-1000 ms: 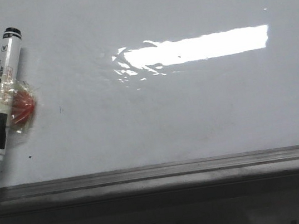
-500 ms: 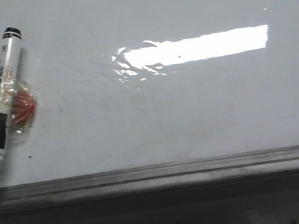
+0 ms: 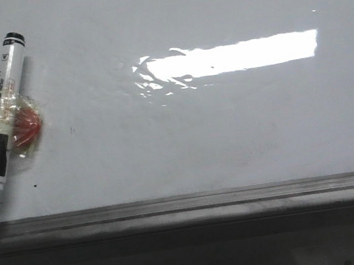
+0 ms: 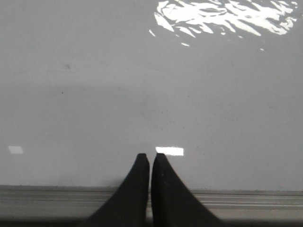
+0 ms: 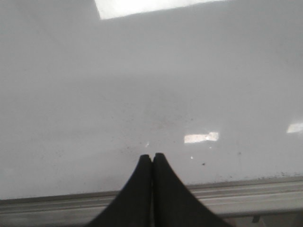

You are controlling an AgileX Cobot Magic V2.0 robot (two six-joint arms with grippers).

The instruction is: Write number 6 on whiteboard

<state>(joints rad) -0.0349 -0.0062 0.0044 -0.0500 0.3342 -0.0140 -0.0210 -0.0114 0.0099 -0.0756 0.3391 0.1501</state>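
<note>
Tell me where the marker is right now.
In the front view the marker lies on the whiteboard at far left, tip down by the grey edge rail, a red taped piece beside it.

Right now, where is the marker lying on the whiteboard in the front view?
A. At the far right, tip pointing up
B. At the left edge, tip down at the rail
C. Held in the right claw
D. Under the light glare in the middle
B: the marker lies at the left side of the whiteboard, its tip down by the grey rail; both claws are shut and empty.
</note>
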